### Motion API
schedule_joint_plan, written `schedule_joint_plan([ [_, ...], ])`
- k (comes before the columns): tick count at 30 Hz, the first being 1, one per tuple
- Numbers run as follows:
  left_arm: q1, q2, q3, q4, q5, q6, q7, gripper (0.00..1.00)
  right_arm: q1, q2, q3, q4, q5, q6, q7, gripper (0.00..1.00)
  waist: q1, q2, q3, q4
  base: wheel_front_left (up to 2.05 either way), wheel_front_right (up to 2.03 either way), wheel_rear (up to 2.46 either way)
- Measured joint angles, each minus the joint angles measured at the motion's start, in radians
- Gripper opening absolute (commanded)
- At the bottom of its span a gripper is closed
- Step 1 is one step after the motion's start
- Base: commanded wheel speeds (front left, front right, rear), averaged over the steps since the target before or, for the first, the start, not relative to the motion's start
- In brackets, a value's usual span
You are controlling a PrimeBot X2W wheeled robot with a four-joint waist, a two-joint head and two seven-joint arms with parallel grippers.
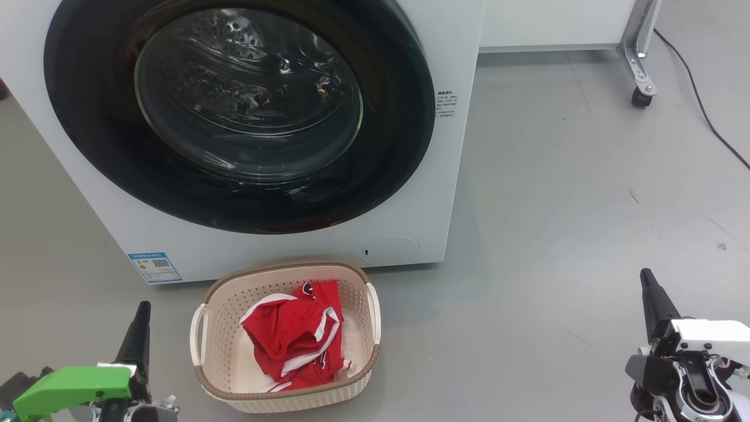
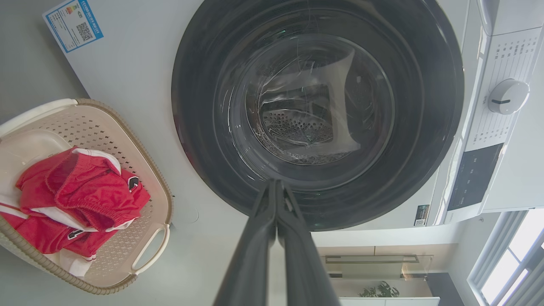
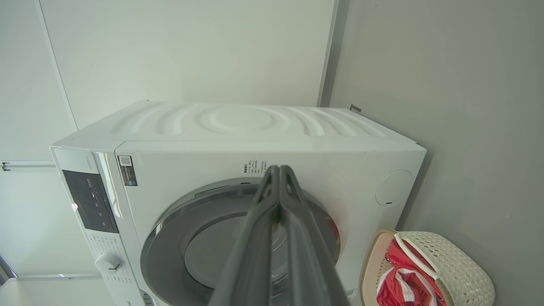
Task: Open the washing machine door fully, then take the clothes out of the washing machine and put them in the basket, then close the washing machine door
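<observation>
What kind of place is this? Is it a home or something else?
Probably a lab or test room arranged as a laundry corner, not a home: the washing machine stands on a grey floor, a basket of red clothes in front, and a wheeled metal frame nearby.

The floor [image 1: 556,176] is smooth, pale grey and matte, with a few faint scuff marks [image 1: 634,196] on the right. The washing machine [image 1: 457,146] stands on it at the far left, its white base flat on the ground. Just in front of that base, on the near side, the basket [image 1: 281,268] sits upright on the floor. It is very near the machine, but whether they touch cannot be told. At the far right a metal leg [image 1: 638,47] comes down to a small black caster [image 1: 641,98] resting on the floor. A thin black cable [image 1: 703,114] trails beside it toward the right edge.
</observation>
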Motion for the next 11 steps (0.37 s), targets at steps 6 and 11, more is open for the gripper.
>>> schedule_joint_plan([
  [6,0.000,0.000,0.001,0.000,0.000,0.000,0.000,0.00,0.000,0.000,-0.001,0.000,0.000,0.000,0.000,0.00,0.0000,0.0000,0.000,0.000,0.00,0.00,0.00],
  [11,0.000,0.000,0.002,0.000,0.000,0.000,0.000,0.00,0.000,0.002,-0.001,0.000,0.000,0.000,0.000,0.00,0.0000,0.0000,0.000,0.000,0.00,0.00,0.00],
])
